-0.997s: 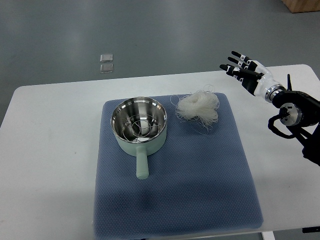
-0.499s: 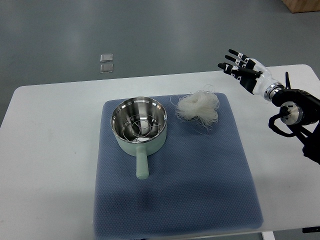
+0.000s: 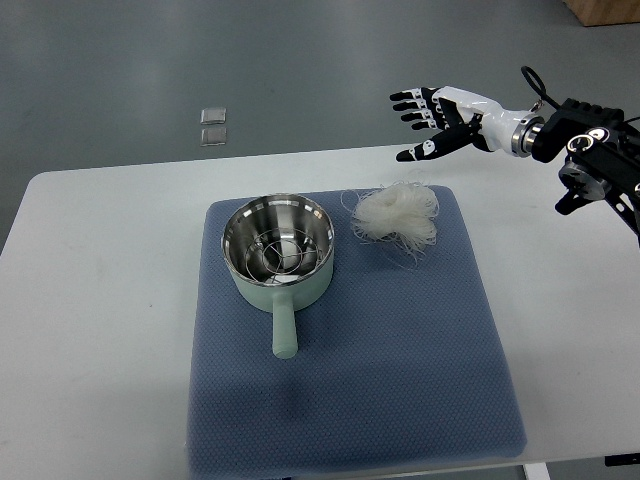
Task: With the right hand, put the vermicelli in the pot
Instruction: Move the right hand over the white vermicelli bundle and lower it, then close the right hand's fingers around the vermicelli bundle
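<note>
Since the vermicelli is a loose, light nest of thin, springy strands, it likely needs a broad scoop round its dense middle, or stray loops will trail off. It lies on the blue mat, just right of the pot. Above and beyond it hovers the right robot hand, fingers spread apart and empty, arm reaching in over the worktop.

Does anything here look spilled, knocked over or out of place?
Nothing stands out. The pot sits upright on the blue mat, the vermicelli lies in a loose nest beside it with a few stray strands, and the right hand hovers open beyond the table's far edge.
</note>
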Controlling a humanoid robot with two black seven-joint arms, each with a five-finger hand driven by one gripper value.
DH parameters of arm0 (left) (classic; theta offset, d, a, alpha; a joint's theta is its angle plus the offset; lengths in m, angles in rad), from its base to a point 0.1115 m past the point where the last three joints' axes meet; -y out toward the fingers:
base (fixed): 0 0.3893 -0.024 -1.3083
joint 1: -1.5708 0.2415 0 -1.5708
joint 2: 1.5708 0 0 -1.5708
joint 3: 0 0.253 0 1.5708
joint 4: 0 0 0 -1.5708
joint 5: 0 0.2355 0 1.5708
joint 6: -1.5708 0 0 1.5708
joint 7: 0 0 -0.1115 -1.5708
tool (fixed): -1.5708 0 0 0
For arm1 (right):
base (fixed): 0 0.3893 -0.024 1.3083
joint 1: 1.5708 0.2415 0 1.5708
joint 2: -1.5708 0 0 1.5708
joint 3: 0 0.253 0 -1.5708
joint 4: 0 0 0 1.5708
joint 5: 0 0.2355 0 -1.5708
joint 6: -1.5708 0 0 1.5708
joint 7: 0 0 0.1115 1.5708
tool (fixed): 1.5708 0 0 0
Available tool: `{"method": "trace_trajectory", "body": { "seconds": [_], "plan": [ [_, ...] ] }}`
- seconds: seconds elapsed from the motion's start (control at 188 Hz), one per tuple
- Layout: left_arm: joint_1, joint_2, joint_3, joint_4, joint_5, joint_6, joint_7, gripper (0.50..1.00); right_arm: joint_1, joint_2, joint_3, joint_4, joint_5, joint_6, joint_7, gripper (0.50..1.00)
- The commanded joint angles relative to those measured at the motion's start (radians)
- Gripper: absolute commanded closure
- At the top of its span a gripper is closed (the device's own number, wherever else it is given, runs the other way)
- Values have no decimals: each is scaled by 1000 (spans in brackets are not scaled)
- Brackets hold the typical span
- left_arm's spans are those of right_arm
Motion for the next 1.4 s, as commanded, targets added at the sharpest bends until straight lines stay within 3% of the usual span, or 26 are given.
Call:
{"method": "trace_trajectory", "body": {
  "seconds": [0.0,0.244,0.711,0.95,1.088,1.167,1.172,1.279,1.31,1.316,1.321,1.326,1.337,1.395],
  "plan": [
    [1,0,1,1,0,0,0,500,89,-2,-131,6,-33,31,0,576],
    [1,0,1,0,0,0,0,500,193,17,-320,58,-204,43,2,576],
    [1,0,-1,-2,0,0,2,500,189,55,-430,55,-456,29,2,579],
    [-1,0,-2,-2,0,0,2,500,159,121,-482,6,-534,-66,2,591],
    [1,0,-2,-3,0,0,2,500,129,141,-490,-45,-553,-123,2,668],
    [-1,0,-2,-3,0,0,2,500,124,141,-490,-57,-565,-132,2,679],
    [1,0,-2,-2,0,0,2,500,120,142,-488,-78,-592,-147,2,707],
    [1,0,-2,-2,0,0,2,500,106,159,-491,-104,-628,-172,0,812],
    [1,0,-1,-2,0,0,2,500,104,161,-496,-107,-634,-178,0,889],
    [-1,0,-2,-2,0,0,0,500,104,161,-499,-109,-637,-180,0,934],
    [-1,0,-2,-2,0,0,0,500,104,161,-499,-109,-637,-180,0,934],
    [1,0,-1,-2,0,0,2,500,104,161,-501,-109,-638,-180,0,985],
    [1,0,-1,-2,0,0,2,500,104,161,-501,-109,-640,-180,0,1000],
    [-1,0,-2,-2,0,0,2,500,107,161,-498,-111,-640,-183,-1,1000]
  ]
}}
